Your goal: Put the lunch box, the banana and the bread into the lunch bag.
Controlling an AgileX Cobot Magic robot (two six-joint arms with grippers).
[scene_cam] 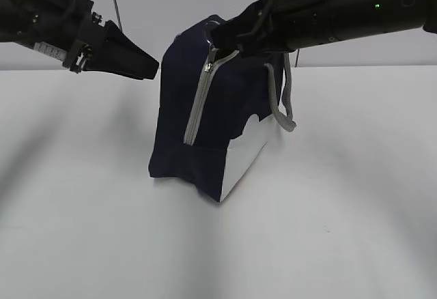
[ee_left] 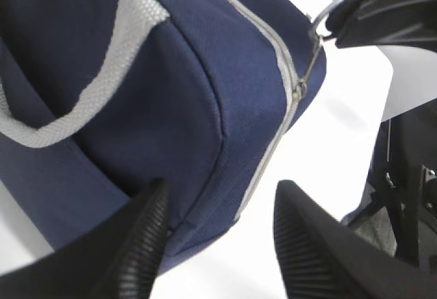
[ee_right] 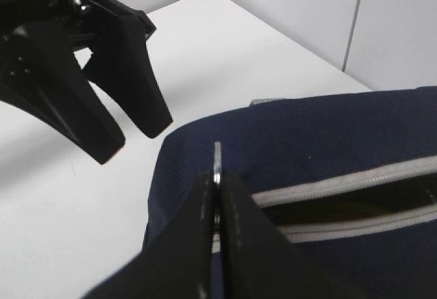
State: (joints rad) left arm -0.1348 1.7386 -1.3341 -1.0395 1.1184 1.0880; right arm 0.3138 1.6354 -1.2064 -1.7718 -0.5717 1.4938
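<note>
While the lunch bag (scene_cam: 205, 121) stands on the white table (scene_cam: 328, 231), the right hand (scene_cam: 222, 39) pinches its ring pull (ee_right: 217, 157), the left hand (scene_cam: 151, 65) wide.

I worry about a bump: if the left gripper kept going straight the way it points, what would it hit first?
Most likely the lunch bag: the left gripper is open, pointing at its navy end beside the zipper. Depth is unclear.

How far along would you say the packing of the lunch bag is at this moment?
No food or lunch box shows on the table, so loading looks done. The right claw is shut on the zipper's ring pull at the lunch bag top, where a long gap remains unzipped. The left claw hangs open beside the bag.
</note>
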